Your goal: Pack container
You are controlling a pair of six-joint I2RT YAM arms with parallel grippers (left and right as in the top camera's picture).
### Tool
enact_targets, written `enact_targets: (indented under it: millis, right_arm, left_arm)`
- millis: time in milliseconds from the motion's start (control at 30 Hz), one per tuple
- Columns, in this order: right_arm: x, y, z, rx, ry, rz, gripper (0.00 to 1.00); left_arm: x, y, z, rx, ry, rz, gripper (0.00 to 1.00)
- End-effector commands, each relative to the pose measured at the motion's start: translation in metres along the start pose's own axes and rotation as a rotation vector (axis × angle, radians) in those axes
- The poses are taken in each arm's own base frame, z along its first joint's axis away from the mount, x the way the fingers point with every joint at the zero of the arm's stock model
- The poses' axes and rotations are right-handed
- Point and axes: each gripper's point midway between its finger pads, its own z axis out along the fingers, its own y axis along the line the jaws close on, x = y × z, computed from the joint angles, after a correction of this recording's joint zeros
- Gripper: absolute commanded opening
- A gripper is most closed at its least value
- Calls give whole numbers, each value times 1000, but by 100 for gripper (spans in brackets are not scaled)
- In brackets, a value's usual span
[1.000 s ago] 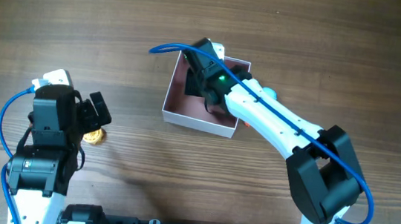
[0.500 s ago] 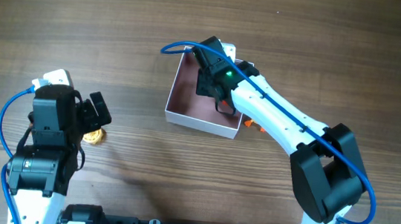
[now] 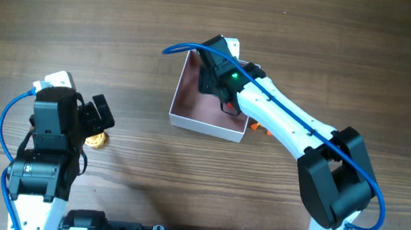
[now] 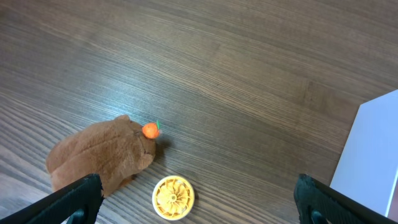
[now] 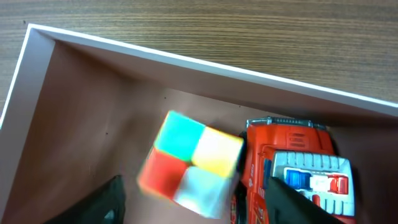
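The container (image 3: 203, 123), a square shallow box with white walls and a dusty pink inside, sits mid-table; its wall also shows in the right wrist view (image 5: 186, 60) and the left wrist view (image 4: 373, 155). My right gripper (image 3: 216, 61) (image 5: 196, 204) is open over the container's far side. A multicoloured cube (image 5: 189, 163), blurred, lies between its spread fingers without being gripped, beside a red toy truck (image 5: 292, 171) inside the container. My left gripper (image 3: 102, 119) (image 4: 199, 211) is open and empty above a yellow wheel (image 4: 173, 197) (image 3: 96, 139).
A brown plush toy (image 4: 99, 158) with a small orange piece (image 4: 150, 130) lies next to the yellow wheel on the wooden table. A small orange object (image 3: 259, 127) peeks out beside the container's right wall, under my right arm.
My right gripper has moved from the container's middle toward its far right corner. The container shifted slightly to the right. The left arm has not moved.
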Motion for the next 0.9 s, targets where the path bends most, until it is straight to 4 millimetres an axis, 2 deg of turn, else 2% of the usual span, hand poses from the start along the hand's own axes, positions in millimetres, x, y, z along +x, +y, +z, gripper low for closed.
enact_targets:
  millis: [0,100,200,267,300,333,367,467,533,600,733,867]
  right_arm:
    - [-4,-3,0,17,-13,-41,71]
    - [-8,-2,-6,8,-22,-50,65]
    - [-26,2,-30,-17,-72,-56,59]
    - [-45,17,-59,-111,-123,-81,34]
    - [-50,33,-71,-199,-131,-116,13]
    - [-50,42,-75,-250,-129,-117,4]
    - [-49,46,-76,-271,-120,-109,4]
    - [-43,48,-57,-263,-95,-88,4]
    - [-35,50,-30,-248,-65,-91,4]
    - [-31,51,-16,-241,-49,-77,4]
    - [-23,52,6,-231,-28,-79,4]
    - [-24,54,15,-227,-41,-78,4]
  left_arm:
    - [-8,-2,-4,14,-14,-3,100]
    - [-8,-2,-4,14,-14,-3,100]
    - [-8,-2,-4,14,-14,-3,100]
    - [-8,-2,-4,14,-14,-3,100]
    - [-8,-2,-4,14,-14,-3,100]
    - [-8,-2,-4,14,-14,-3,100]
    - [-8,-2,-4,14,-14,-3,100]
    - [-7,-2,-4,13,-12,-2,100]
    - [-7,-2,-4,13,-11,-2,100]
    - [-7,-2,-4,13,-11,-2,100]
    - [-7,-2,-4,13,-11,-2,100]
    - [-7,-2,-4,13,-11,-2,100]
